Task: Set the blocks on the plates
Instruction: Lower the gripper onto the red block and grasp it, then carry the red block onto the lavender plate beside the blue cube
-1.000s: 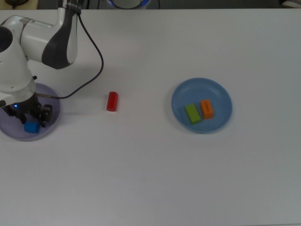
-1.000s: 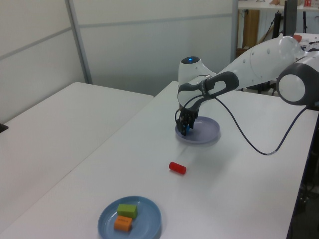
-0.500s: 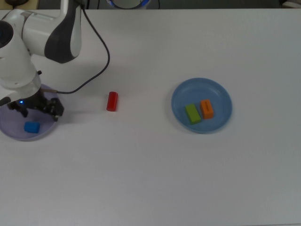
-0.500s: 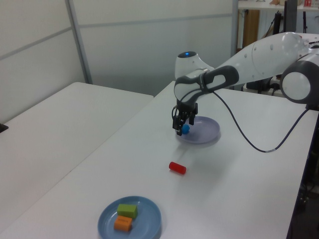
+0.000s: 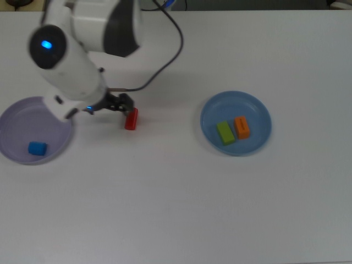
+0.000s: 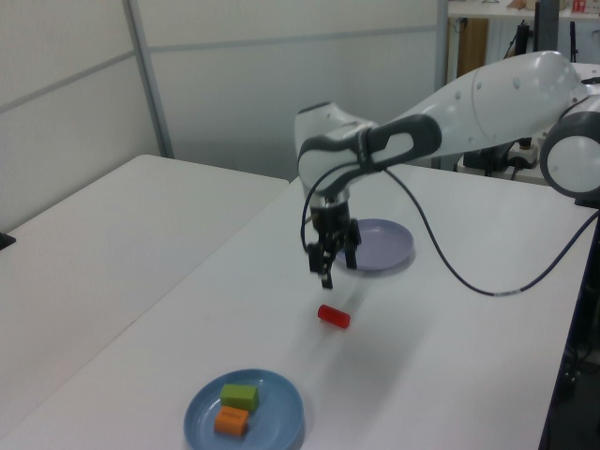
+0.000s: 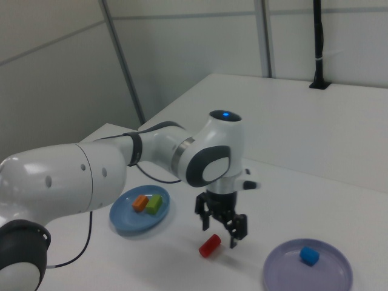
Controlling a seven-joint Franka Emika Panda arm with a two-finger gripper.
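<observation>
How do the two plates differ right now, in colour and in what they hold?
The blue plate is a clear mid blue; the lavender plate is pale purple. The blue plate holds two pieces, the green block and the orange block, side by side; the lavender plate holds only the blue cube. Both are round, shallow and of like size.

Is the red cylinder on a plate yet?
No, the red cylinder lies on the bare table between the lavender plate and the blue plate.

White table (image 5: pixel 176 209), wall panels (image 6: pixel 281 84) behind.
</observation>
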